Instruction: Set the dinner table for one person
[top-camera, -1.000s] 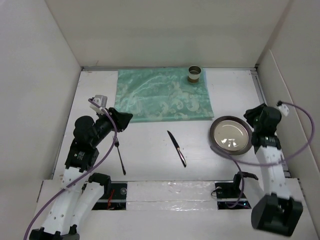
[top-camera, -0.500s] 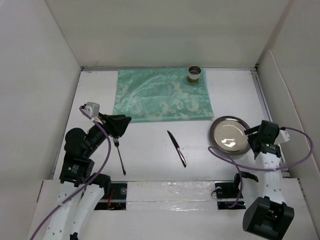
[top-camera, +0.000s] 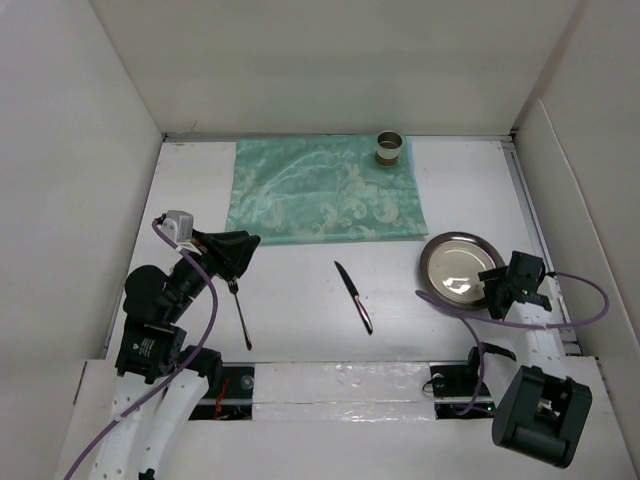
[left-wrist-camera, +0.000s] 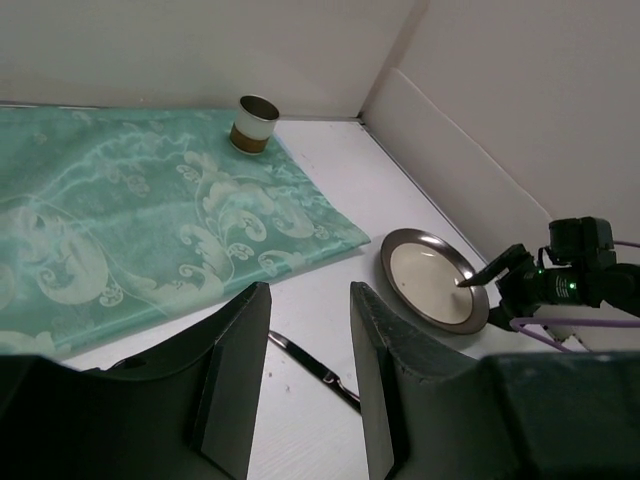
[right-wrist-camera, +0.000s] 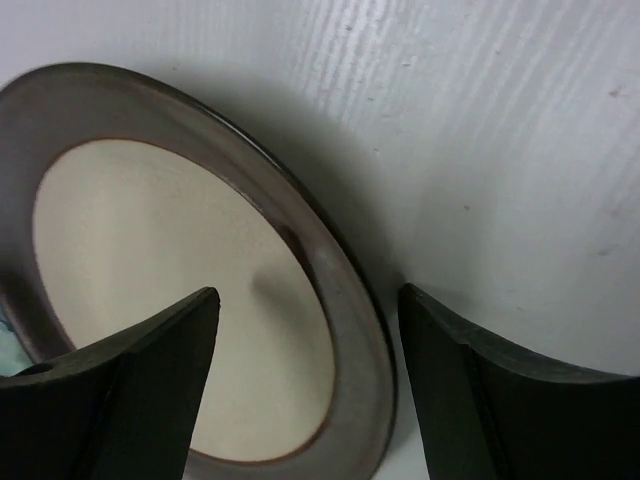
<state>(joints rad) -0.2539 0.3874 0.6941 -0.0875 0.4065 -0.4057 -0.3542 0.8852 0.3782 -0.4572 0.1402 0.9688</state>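
Note:
The dinner table is a white tabletop walled by white panels. A dark-rimmed cream plate lies at its right. My right gripper is open at the plate's near right edge. In the right wrist view its jaws straddle the plate's rim, one finger over the cream centre, one over the table. A knife lies mid-table and a fork to the left. My left gripper is open and empty above the fork's head; its wrist view shows the knife between the fingers.
A green patterned cloth is spread at the back of the table, with a small metal cup on its far right corner. White walls close in on the left, back and right.
My right gripper has come down and back from the plate's far right side to its near right edge. My left arm has drawn back a little; its gripper stays near the fork's head.

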